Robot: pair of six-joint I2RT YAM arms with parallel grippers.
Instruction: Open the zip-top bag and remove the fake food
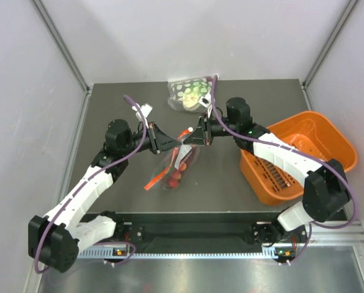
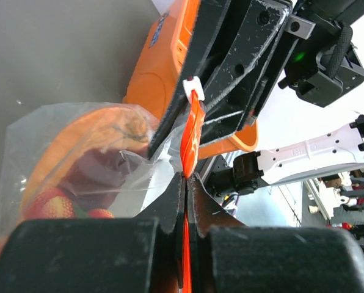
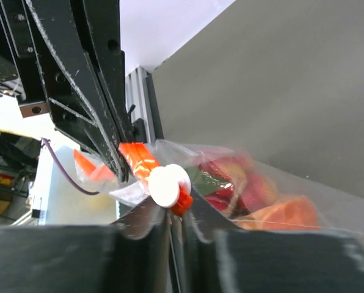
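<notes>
We've got two bags: the zip-top bag (image 1: 177, 163), fake food (image 1: 174, 177) inside, left gripper (image 1: 168, 144) and right gripper (image 1: 193, 137) both pinching its zip strip; spotted bag (image 1: 189, 91) behind; one orange basket (image 1: 262, 183).

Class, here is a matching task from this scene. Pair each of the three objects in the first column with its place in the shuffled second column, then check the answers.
1. zip-top bag
2. orange basket
3. spotted bag

A. at the far edge of the table
B. on the table's right side
C. pinched between the left gripper and right gripper

Pairs: 1-C, 2-B, 3-A
</notes>
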